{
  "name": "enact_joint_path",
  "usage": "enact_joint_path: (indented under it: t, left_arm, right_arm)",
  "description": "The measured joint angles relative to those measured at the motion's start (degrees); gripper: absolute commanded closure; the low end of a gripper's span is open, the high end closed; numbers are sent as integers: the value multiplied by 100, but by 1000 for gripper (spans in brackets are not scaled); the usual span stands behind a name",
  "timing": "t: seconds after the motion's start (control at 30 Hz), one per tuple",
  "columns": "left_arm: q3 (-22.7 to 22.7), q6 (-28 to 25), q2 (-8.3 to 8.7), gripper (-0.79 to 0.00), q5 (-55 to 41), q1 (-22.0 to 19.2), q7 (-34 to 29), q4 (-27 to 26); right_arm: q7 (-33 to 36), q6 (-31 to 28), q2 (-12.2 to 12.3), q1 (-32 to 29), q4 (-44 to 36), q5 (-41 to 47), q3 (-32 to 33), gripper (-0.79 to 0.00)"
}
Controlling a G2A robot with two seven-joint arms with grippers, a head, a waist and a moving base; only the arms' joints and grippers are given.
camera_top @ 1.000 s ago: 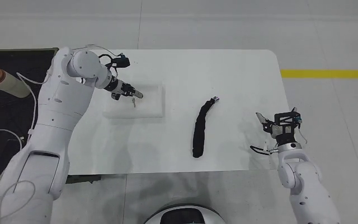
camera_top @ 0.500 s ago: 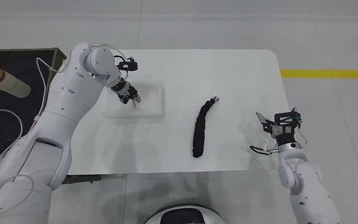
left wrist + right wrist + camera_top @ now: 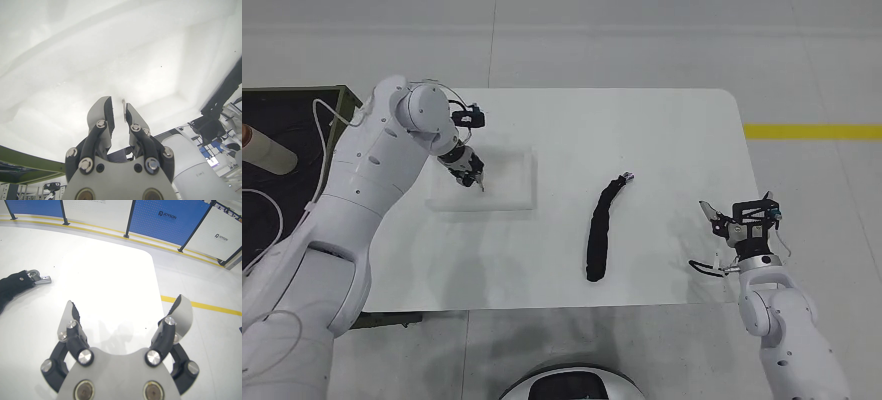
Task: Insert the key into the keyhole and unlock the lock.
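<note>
Hovering over the white foam pad on the left part of the desk, the left tool is narrow. The key stands edge-on against one finger's pad, and a slim gap separates it from the other finger. The black sleeved lock lies mid-desk, well apart from the key. The right tool is spread wide above the desk's right edge.

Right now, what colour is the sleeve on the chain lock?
Black sleeve, shown best in the top view.
</note>
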Motion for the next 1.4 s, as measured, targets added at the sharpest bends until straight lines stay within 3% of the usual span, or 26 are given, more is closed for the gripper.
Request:
enact_joint_path:
  t: [0.2,0.4,0.63,0.97,1.1,1.2,1.27,1.4]
  left_arm:
    - [-136,-113,-16,0,-1,-9,-3,-35]
    - [-406,-86,72,0,113,100,-3,-600]
    - [-724,463,278,0,594,480,-3,-1588]
    - [-949,1348,475,0,1307,958,-3,-2472]
    - [-1473,1420,568,0,1003,1248,227,-2895]
    - [-2286,1015,693,0,204,1743,774,-3182]
    - [-2918,366,793,0,-441,2204,1229,-3274]
    - [-3767,-969,865,0,-2030,2902,1475,-2745]
  right_arm:
    - [0,0,0,0,0,0,0,-785]
    - [0,0,0,0,0,0,0,-785]
    - [0,0,0,0,0,0,0,-785]
    - [0,0,0,0,0,0,0,-785]
    - [0,0,0,0,0,0,0,-785]
    - [0,0,0,0,0,0,0,-785]
    - [0,0,0,0,0,0,0,-785]
    - [0,0,0,0,0,0,0,-785]
